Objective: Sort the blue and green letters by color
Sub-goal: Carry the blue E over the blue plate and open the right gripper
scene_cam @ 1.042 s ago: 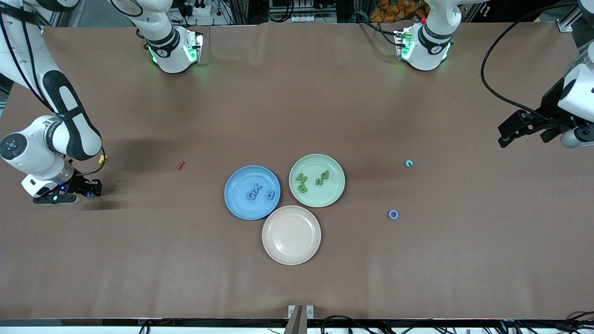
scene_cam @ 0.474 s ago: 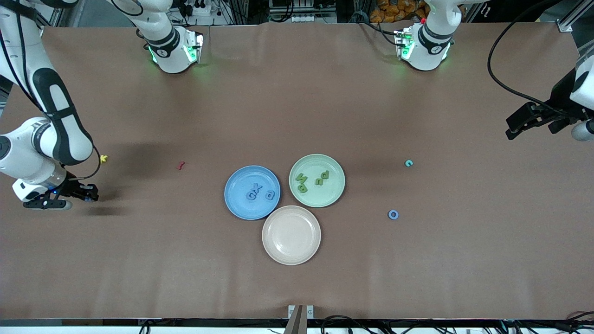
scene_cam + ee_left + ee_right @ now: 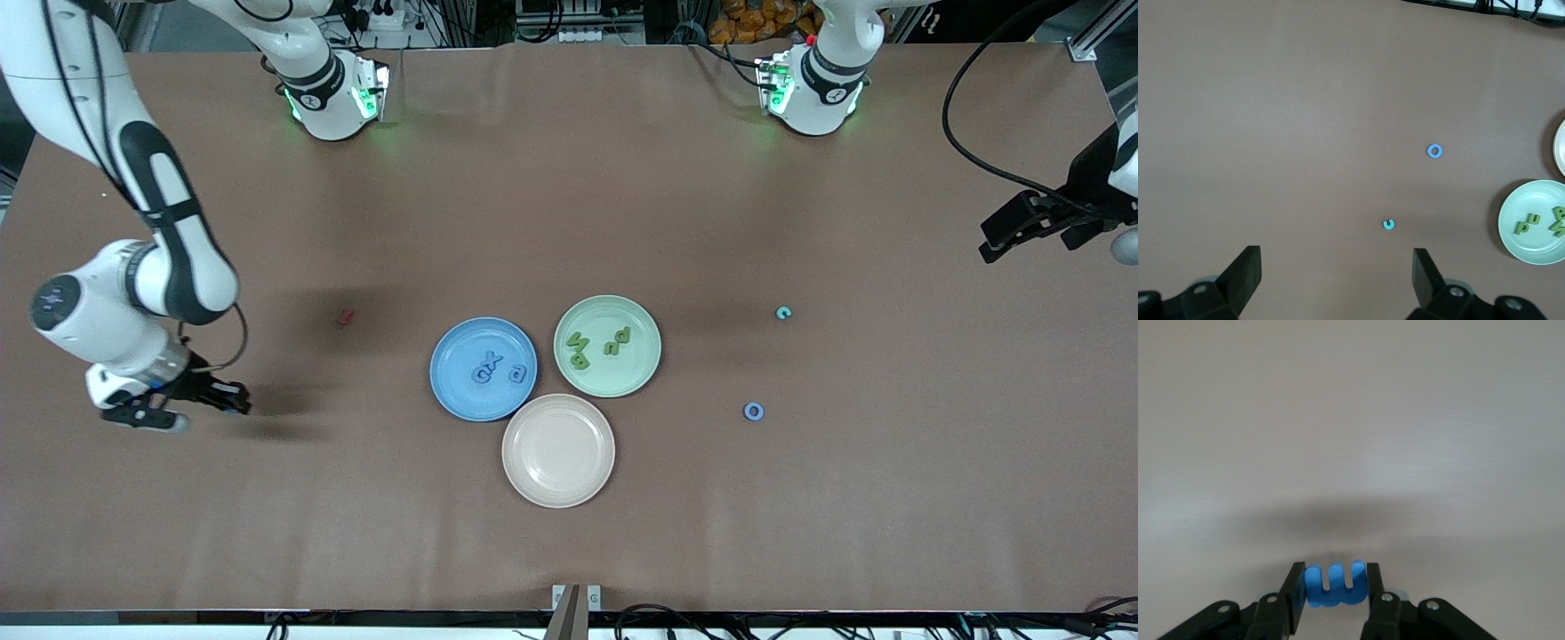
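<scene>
Right tool was pinched on a bright blue letter, an E by its three prongs; the letter sat squarely between the two black fingers, and the tool hung over bare counter toward the right arm's end. Judged step: carry the E to the blue plate. To do it well, the grip should be kept firm and the wrist level, with travel high enough to clear the plate rim, and the release made low over a bare part of the plate, so the piece neither bounces out nor knocks the blue letters already there, which lay close together at its middle. Beside that plate stood the green plate, holding four olive letters; a cream plate, nearer the front camera, touched both. A dark red letter lay on the counter between the right tool and the plates and was no part of the sort. Two loose pieces lay toward the left arm's end: a teal G and, nearer the camera, a blue o. Left tool waited with fingers spread wide and empty, over the counter's edge at that end.
</scene>
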You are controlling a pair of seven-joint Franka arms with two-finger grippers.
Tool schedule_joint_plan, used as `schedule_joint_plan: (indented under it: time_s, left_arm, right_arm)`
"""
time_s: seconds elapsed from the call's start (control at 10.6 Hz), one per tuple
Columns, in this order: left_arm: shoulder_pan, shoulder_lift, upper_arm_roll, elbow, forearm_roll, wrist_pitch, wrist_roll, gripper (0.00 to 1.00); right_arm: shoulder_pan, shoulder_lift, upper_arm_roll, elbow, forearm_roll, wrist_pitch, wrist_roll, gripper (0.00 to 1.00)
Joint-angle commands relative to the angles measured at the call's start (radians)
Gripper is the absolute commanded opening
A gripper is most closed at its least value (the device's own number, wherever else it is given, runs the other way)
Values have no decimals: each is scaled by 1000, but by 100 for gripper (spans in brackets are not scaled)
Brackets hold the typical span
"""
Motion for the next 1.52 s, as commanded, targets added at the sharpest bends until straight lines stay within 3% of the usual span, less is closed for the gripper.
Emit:
schedule_joint_plan:
  time_s: [0.0, 0.28, 0.85, 0.95, 1.04, 1.42]
  left_arm:
    - [-15, -6, 15, 4, -12, -16, 18, 100]
    - [-12, -8, 16, 6, -17, -16, 18, 100]
    - [-15, -6, 10, 2, -17, -16, 18, 100]
    - [-19, -6, 1, 2, -14, -16, 17, 100]
    - [-19, -6, -10, 2, -11, -16, 17, 100]
    - [-22, -4, -25, -2, -9, -35, 46, 100]
  right_arm:
    - [169, -23, -8, 7, 26, -33, 196, 35]
    - [324, -13, -9, 47, 21, -32, 411, 35]
    - [559, 23, -31, 56, 7, -22, 656, 37]
    - [575, 29, -29, 62, 7, -22, 673, 54]
    - [577, 26, -32, 64, 7, -30, 702, 100]
    - [525, 10, -125, 98, 7, -116, 576, 100]
